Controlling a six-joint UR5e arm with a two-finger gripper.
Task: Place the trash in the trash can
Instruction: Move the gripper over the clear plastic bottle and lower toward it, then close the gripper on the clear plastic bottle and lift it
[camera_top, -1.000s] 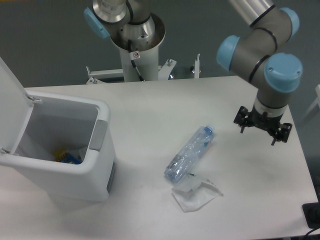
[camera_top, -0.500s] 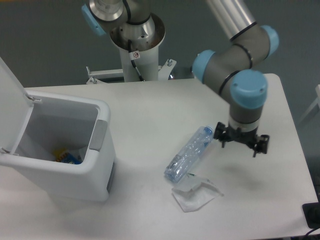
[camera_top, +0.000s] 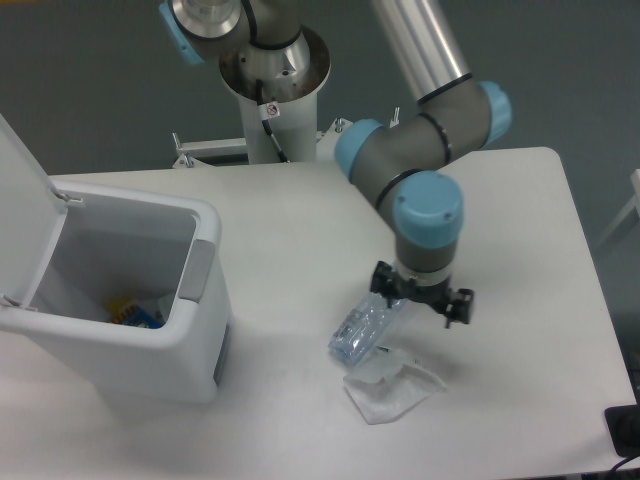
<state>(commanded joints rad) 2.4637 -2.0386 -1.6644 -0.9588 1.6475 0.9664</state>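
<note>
Two pieces of trash are seen lying on the white table (camera_top: 300, 230), near the middle of its front half. A clear blue-tinted bottle (camera_top: 362, 329) is laid on its side along a line from about 7 o'clock to 1 o'clock, and its upper end is hidden beneath the pincer (camera_top: 421, 297). A small see-through bag (camera_top: 392, 386) with white edging is found just beside the bottle's lower end, toward 5 o'clock from it; whether the two touch cannot be told.

The pincer is held pointing downward over the upper end of the bottle, carried by an arm (camera_top: 415, 165) of grey links and light blue caps that is reached in from 12 o'clock. Two dark finger tips are seen spread apart to either side, so the pincer is taken as open, and nothing is gripped by it.

At 9 o'clock on the table the white trash can (camera_top: 140, 330) is placed, well apart from both pieces. Its hinged lid (camera_top: 22, 215) is raised on the left side, a grey panel (camera_top: 201, 270) is shown on its right wall, and a small blue and yellow item (camera_top: 133, 313) is seen lying at its bottom.
</note>
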